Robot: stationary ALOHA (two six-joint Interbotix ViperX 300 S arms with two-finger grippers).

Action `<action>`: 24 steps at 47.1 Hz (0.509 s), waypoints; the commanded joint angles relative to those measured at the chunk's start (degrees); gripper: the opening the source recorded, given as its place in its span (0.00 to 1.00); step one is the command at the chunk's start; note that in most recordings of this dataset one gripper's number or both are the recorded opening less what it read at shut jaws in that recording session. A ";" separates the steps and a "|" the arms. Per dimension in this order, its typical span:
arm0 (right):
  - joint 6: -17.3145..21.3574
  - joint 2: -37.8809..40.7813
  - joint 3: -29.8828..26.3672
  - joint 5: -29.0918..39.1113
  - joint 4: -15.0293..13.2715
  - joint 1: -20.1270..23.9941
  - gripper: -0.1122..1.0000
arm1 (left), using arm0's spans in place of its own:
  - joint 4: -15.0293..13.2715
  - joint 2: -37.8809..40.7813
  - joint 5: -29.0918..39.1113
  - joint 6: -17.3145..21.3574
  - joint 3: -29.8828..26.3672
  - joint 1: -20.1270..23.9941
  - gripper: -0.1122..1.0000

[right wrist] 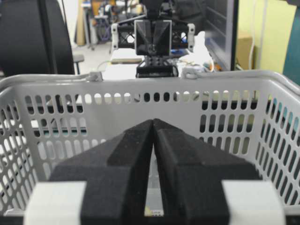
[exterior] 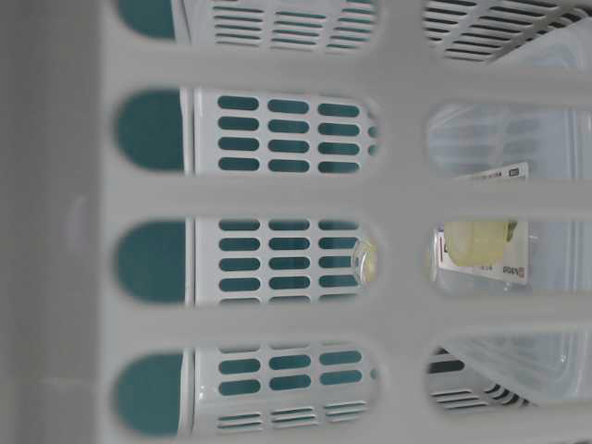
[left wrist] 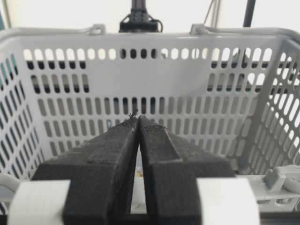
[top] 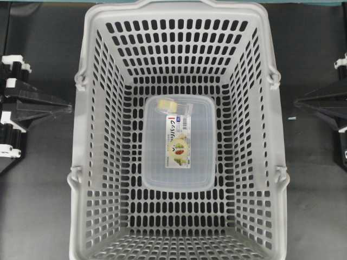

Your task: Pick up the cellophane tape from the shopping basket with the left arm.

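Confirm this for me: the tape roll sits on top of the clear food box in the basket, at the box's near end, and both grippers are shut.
Wrong end. In the overhead view the cellophane tape lies on the clear box at its far end, inside the shopping basket. Left gripper and right gripper are shut.

The left gripper (top: 68, 108) and right gripper (top: 297, 103) are both closed, pointing toward each other.
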 commanded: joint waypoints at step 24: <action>1.76 0.53 -1.14 3.60 0.44 0.18 0.11 | 2.37 3.25 17.49 -2.99 -11.34 -0.18 0.10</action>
